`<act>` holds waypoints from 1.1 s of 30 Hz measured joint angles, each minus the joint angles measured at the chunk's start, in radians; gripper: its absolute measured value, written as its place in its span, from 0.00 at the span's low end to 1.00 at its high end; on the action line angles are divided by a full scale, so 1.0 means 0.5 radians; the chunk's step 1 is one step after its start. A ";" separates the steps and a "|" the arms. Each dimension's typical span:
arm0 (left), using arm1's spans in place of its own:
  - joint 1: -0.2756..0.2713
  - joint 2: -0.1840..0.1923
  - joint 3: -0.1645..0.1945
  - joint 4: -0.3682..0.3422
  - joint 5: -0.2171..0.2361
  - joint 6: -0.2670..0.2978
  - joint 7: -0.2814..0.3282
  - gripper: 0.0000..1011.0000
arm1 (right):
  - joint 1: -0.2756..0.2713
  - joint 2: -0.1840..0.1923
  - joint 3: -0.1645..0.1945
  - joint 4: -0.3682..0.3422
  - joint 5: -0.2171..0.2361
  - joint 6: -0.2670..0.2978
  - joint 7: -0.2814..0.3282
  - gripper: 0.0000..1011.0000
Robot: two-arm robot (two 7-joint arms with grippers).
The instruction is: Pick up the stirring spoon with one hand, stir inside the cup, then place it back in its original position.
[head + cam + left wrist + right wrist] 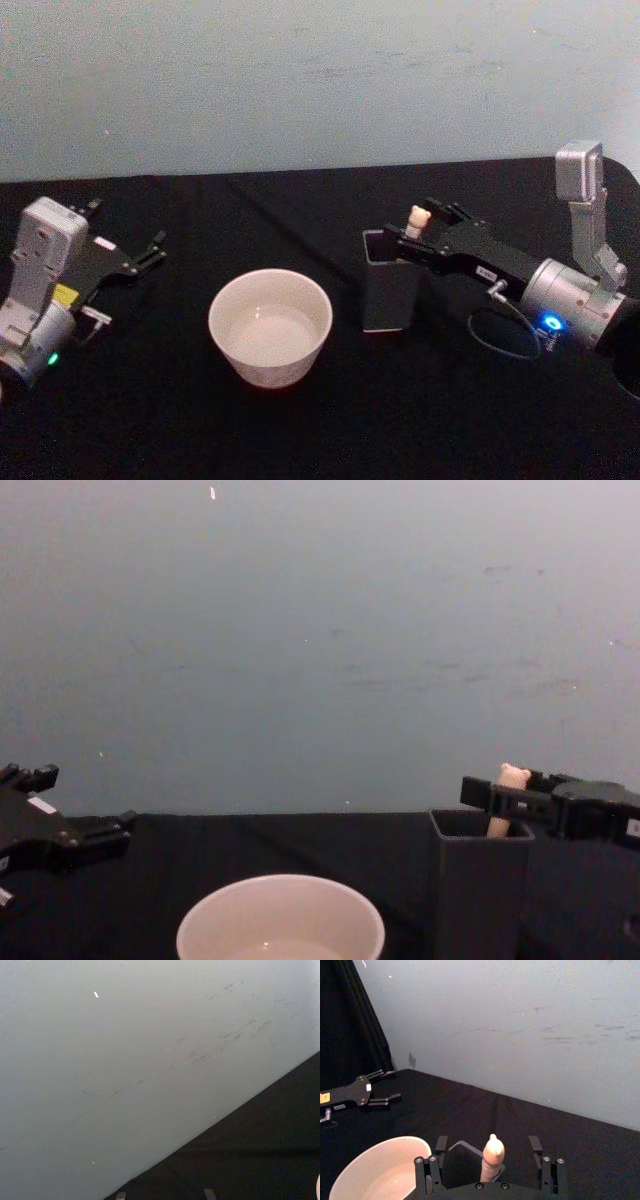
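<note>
Black tabletop (520,1120): wrist view shows right end effector (488,1142) straddling stirring spoon (492,1156).

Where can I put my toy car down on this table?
Bare black cloth lies between the open left tool and the wide cream-white cup, and in front of the cup. It is crowded at the dark grey square holder, where the right tool straddles the bear-headed stirring spoon.

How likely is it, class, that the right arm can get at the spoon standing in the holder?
Probably yes. The right gripper sits at the top of the holder, its open fingers either side of the spoon handle, with nothing else in the gap.
</note>
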 joint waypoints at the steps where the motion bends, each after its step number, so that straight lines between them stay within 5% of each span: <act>1: 0.000 0.000 0.000 0.000 0.000 0.000 0.000 0.99 | 0.004 -0.002 -0.004 0.007 -0.004 0.000 0.005 0.99; 24: 0.000 0.000 0.000 0.000 0.000 0.000 0.000 0.99 | 0.007 -0.009 -0.021 0.016 -0.034 0.003 0.018 0.99; 33: 0.000 0.000 0.000 0.000 0.000 0.000 0.000 0.99 | 0.005 -0.008 -0.020 0.015 -0.032 0.004 0.018 0.81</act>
